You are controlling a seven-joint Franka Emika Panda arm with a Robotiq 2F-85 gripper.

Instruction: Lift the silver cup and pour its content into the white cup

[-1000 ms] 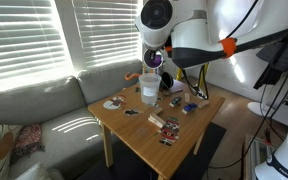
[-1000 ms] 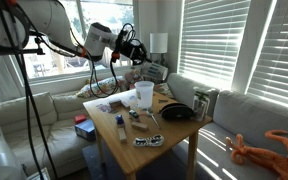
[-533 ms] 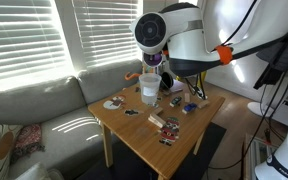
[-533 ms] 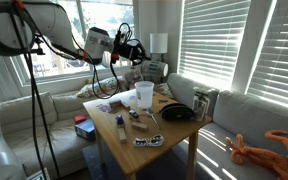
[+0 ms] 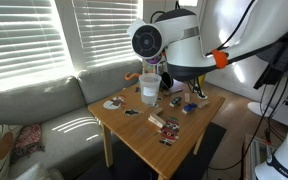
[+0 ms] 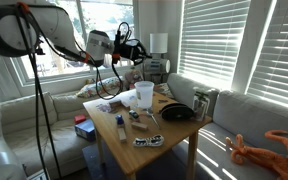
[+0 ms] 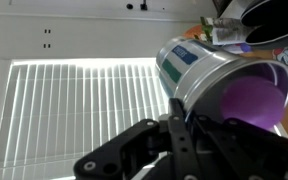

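Observation:
My gripper [image 7: 189,120] is shut on the silver cup [image 7: 219,85], a shiny metal cylinder with a label and a purple inside. The cup is tilted, its mouth turned to the side. In an exterior view my gripper [image 5: 162,72] hangs just right of and above the white cup [image 5: 148,89], a translucent tumbler standing upright on the wooden table [image 5: 189,135]. The held cup is mostly hidden behind my wrist there. The white cup also shows in an exterior view [image 6: 144,94], with my gripper [image 6: 132,48] above and behind it.
Small packets and bits lie scattered on the table [image 6: 134,125]. A black open glasses case [image 6: 178,113] sits right of the white cup, and a clear plastic pack [image 6: 202,102] stands at the table's corner. A sofa [image 5: 34,115] and window blinds surround the table.
My wrist has turned and sunk a little over the table, and its round joint has shifted towards the white cup. The silver cup stays in my grip.

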